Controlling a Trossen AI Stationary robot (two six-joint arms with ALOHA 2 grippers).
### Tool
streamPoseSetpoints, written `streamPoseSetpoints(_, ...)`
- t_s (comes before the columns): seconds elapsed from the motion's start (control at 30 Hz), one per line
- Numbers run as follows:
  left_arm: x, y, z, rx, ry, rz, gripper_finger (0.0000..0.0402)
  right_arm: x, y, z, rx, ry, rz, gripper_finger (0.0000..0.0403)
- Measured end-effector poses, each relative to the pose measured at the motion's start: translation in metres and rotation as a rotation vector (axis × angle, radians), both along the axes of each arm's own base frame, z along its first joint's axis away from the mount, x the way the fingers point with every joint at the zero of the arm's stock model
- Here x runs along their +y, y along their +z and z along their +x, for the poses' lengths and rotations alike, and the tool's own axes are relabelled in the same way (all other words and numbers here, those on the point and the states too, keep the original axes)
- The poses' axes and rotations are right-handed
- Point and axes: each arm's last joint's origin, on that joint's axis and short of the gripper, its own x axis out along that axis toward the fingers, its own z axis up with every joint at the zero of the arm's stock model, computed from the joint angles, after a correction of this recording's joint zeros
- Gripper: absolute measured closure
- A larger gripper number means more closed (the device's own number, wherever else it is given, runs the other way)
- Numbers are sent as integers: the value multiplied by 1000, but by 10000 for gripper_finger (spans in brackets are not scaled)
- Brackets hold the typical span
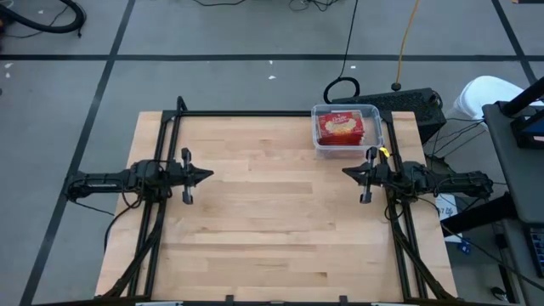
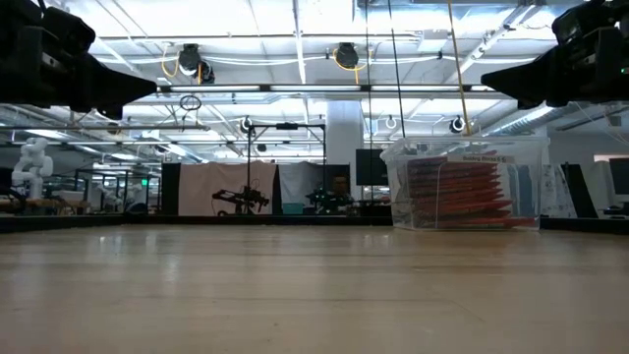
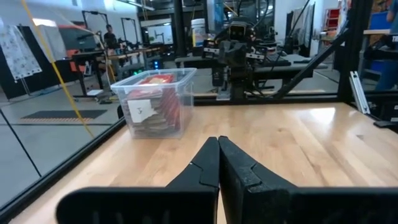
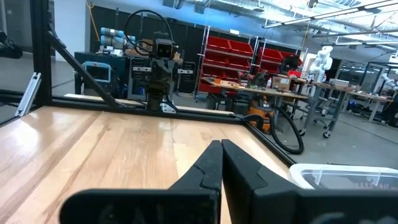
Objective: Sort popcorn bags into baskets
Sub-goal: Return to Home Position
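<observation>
High view has the tub [image 1: 315,127] at the far edge of the worktop [image 1: 272,221], toward the right side and just beyond the right arm. Red packets [image 1: 340,127] lie inside it, the top one flat with its cream-yellow popcorn picture facing up. The left end effector [image 1: 206,175] hangs over the left part of the worktop, pointing in toward the middle. The right end effector [image 1: 348,172] hangs over the right part, pointing back at it. The two are well apart, with bare wood between them. The right one is near the tub but apart from it.

Low view shows the tub [image 2: 398,192] resting on the worktop at the right. The packets [image 2: 462,192] are stacked flat in a pile that reaches most of the way up its clear walls, their red edges showing through. The left end effector [image 2: 147,90] and the right end effector [image 2: 491,94] sit in the upper corners, both raised well above the wood.

Left wrist view shows that arm's fingers [image 3: 202,171] pressed together, tip to tip. Beyond them stands the tub [image 3: 149,87] with the packets [image 3: 158,79] inside and a white label [image 3: 140,112] on its wall. The right arm [image 3: 239,50] faces back from farther off.

Right wrist view shows its own fingers [image 4: 239,168] likewise pressed together. A corner of the tub's rim [image 4: 323,174] sits just beside them, and the left arm [image 4: 160,62] stands across the worktop.
</observation>
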Motion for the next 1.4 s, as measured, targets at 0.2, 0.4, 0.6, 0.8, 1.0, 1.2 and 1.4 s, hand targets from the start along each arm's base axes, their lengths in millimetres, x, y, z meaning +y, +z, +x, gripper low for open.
streamPoseSetpoints(0.2, 0, 0, 0, -1, -3, -13, 400, 0, 0, 0, 0, 0, 0, 403)
streamPoseSetpoints(0.4, 0, 2, 0, -24, 4, -13, 376, 0, 0, 0, 0, 0, 0, 403)
streamPoseSetpoints(0.6, 0, 3, 0, -35, 4, -13, 366, 0, 0, 0, 0, 0, 0, 403)
streamPoseSetpoints(0.8, 0, 3, 0, -39, 3, -12, 365, 0, 0, 0, 0, 0, 0, 403)
streamPoseSetpoints(1.0, 0, 3, 0, -40, 0, -12, 364, 0, 0, 0, 0, 0, 0, 403)
streamPoseSetpoints(1.2, 0, 3, 0, -41, 0, -12, 364, 0, 0, 0, 0, 0, 0, 403)
streamPoseSetpoints(1.4, 0, 3, 0, -41, 0, -12, 364, 0, 0, 0, 0, 0, 0, 403)
